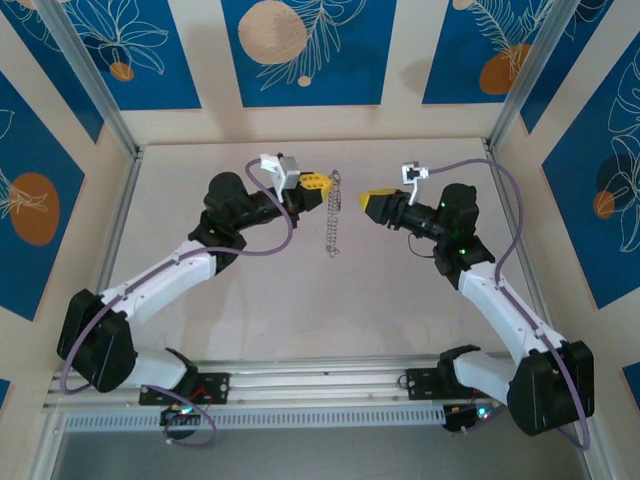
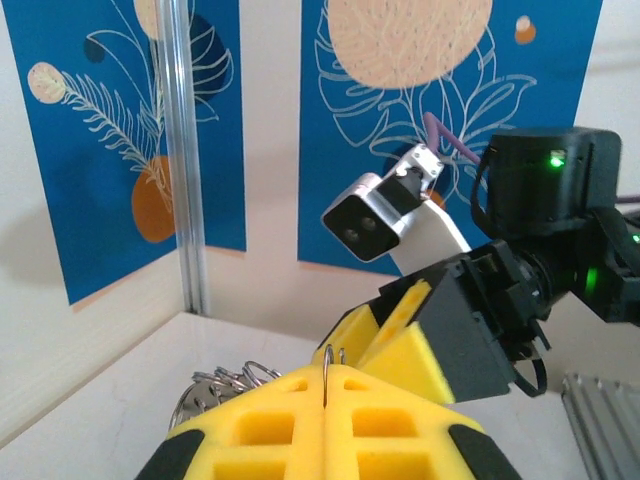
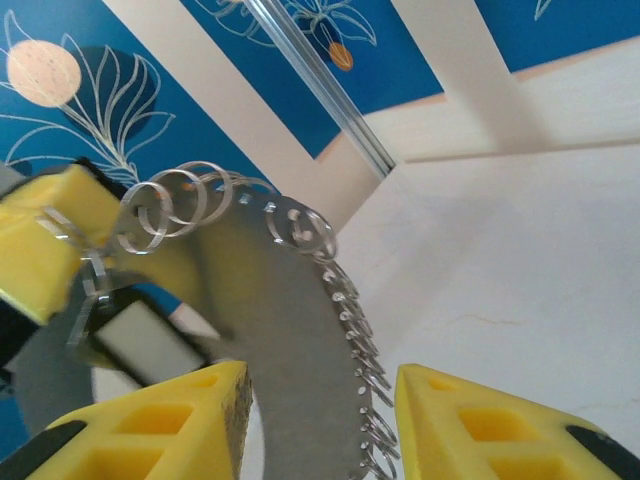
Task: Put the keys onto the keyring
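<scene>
1. Your left fingers [image 2: 260, 430] are pressed together. One thin wire of the keyring [image 2: 327, 372] is pinched in the seam between them.
2. In the left wrist view, more small rings of the loop are bunched just to the left of these fingertips, high over the table [image 2: 110, 400].
3. From above, the left fingers [image 1: 310, 183] hold the keyring [image 1: 333, 225] close to its far end. The rest runs from them toward the arm bases as a narrow strip. You cannot tell if its lower end touches the table.
4. Your right fingers [image 3: 170, 420] stand apart with a clear gap, and they grip nothing.
5. In the right wrist view, the keyring [image 3: 300, 225] curves from the left fingers at the upper left down toward the gap between the right fingers, a little beyond their tips. It does not touch them.
6. From above, the right fingers [image 1: 376, 203] point at the keyring from the opposite side, near it but apart. The keyring lies between the two pairs of fingers.
</scene>
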Available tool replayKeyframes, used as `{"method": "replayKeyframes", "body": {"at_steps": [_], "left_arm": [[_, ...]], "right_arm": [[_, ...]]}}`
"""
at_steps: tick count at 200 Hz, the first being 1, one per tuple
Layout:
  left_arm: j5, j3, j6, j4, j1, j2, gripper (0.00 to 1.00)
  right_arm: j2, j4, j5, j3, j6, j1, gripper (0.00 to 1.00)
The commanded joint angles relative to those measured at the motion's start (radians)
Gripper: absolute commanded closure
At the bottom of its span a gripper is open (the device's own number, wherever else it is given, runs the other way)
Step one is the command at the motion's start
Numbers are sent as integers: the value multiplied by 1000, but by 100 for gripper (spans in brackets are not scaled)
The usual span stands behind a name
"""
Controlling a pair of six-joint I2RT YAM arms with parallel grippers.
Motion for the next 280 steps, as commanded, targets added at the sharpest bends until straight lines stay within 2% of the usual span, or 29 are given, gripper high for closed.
{"method": "replayKeyframes", "body": {"at_steps": [1, 49, 90, 140, 210, 280], "left_arm": [[46, -11, -180, 225, 23, 33, 100], [70, -14, -406, 433, 48, 95, 100], [66, -12, -516, 536, 53, 132, 100], [61, -5, -526, 539, 54, 138, 100], [58, -5, -529, 540, 53, 137, 100], [50, -9, -529, 543, 54, 138, 100]], "right_arm": [[-28, 55, 9, 44, 57, -6, 57], [26, 219, -18, 125, 144, -4, 51], [119, 336, -33, 179, 196, 19, 49], [185, 399, -59, 214, 207, 71, 49], [194, 415, -81, 193, 194, 114, 51], [212, 417, -110, 190, 186, 141, 65]]}}
